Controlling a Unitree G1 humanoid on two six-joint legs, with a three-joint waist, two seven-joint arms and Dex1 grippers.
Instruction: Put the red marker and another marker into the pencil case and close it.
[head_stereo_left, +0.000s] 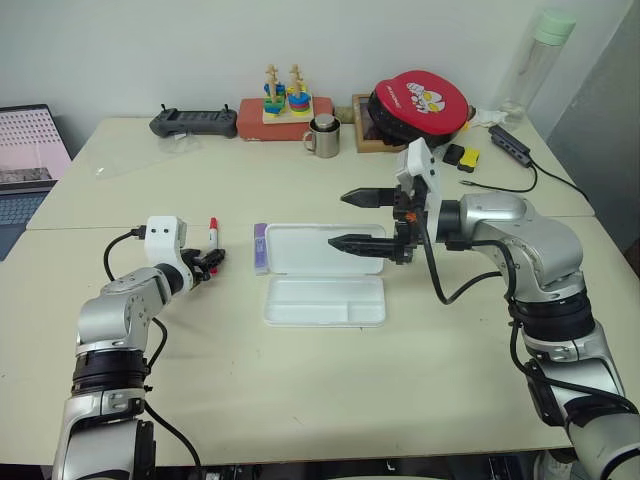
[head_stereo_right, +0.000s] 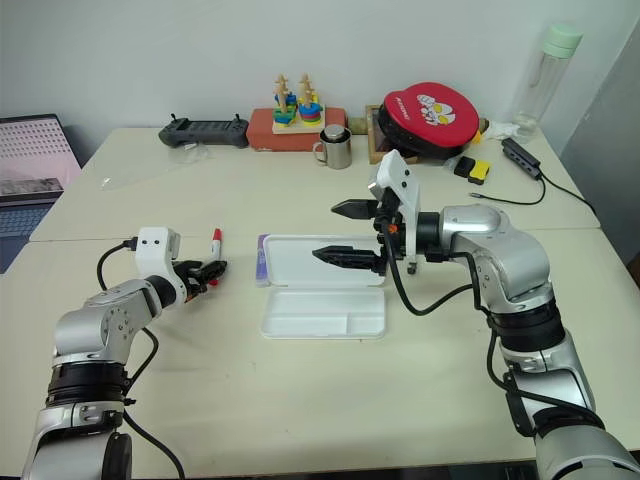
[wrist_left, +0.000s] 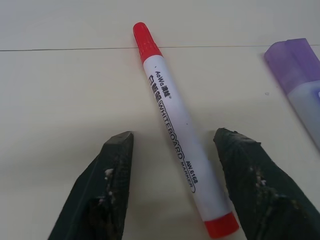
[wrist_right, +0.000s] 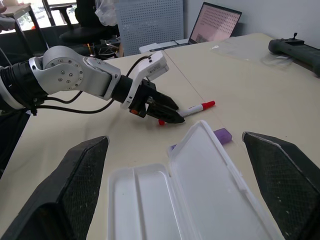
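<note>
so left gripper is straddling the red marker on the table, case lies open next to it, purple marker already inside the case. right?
One thing is off: the purple marker is not inside the pencil case. It lies on the table against the case's left edge, as the left eye view shows. The rest holds: the left gripper straddles the red marker on the table, and the case lies open.

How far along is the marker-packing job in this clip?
Done: only that the pencil case lies open, nothing in it. In hand: the left gripper straddles the red marker, which lies flat on the table, fingers not yet shut on it. The right gripper hovers open over the case. Left: pack the red marker, then the purple marker beside the lid, then close the case.
</note>
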